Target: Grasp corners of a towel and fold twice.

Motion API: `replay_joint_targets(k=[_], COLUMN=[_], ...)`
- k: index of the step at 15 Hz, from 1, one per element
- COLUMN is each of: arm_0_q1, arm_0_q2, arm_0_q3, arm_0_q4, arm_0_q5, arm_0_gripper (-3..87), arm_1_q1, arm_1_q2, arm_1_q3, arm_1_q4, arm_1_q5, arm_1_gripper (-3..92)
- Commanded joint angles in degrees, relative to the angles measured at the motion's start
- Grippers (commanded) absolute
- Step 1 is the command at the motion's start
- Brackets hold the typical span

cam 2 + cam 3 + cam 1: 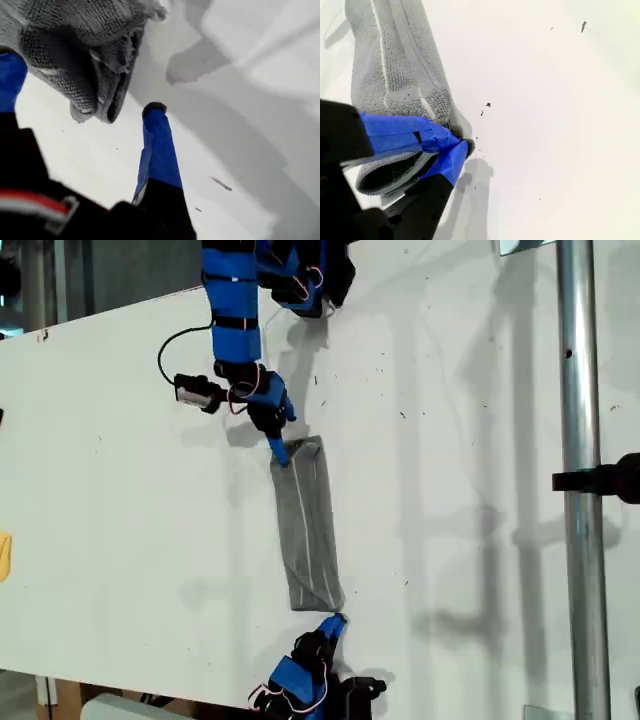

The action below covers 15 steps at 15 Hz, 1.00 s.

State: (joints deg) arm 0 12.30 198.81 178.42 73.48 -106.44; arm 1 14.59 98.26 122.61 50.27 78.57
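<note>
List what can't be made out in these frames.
- Layer count of the towel: too small in the exterior view, and the folds lie stacked.
- Pinched towel edge: in the second wrist view, my second gripper covers it.
- Whether my first gripper touches the towel: the first wrist view is blurred, and the cloth hides the gap.

my first pincer [80,107]: jaws spread apart | my second pincer [457,142]: jaws pinched together

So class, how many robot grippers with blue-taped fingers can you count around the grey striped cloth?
2. One blue-taped gripper is at the end of the folded grey striped towel nearer the exterior view's top; the other is just past the opposite end, near that view's bottom edge.
</note>
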Motion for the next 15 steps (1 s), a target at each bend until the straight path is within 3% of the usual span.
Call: replay_joint_targets(k=[1,6,9,10,15], arm_0_q1=[0.5,1.8,1.8,1.8,1.3], arm_0_q2=[0.4,0.4,0.4,0.4,0.4], arm_0_q3=[0.4,0.4,0.4,0.4,0.4], arm_0_q4=[0.3,0.3,0.3,0.3,0.4], arm_0_q5=[0.3,-0.1,-0.1,-0.1,1.1], arm_0_gripper=[-2.7,-2.7,-2.7,-2.7,-2.7], arm_1_q1=[-1.9,-6.9,-6.3,-6.0,-4.7], arm_1_q2=[-13.6,-34.0,-34.3,-34.1,-39.7], arm_1_q3=[-14.9,-37.2,-37.6,-37.7,-43.9], arm_1_q4=[-1.7,-0.2,0.8,3.6,21.4], arm_1_q5=[-1.0,-1.3,-4.1,-3.2,-11.1], arm_1_gripper=[45.5,44.1,27.8,6.4,5.7])
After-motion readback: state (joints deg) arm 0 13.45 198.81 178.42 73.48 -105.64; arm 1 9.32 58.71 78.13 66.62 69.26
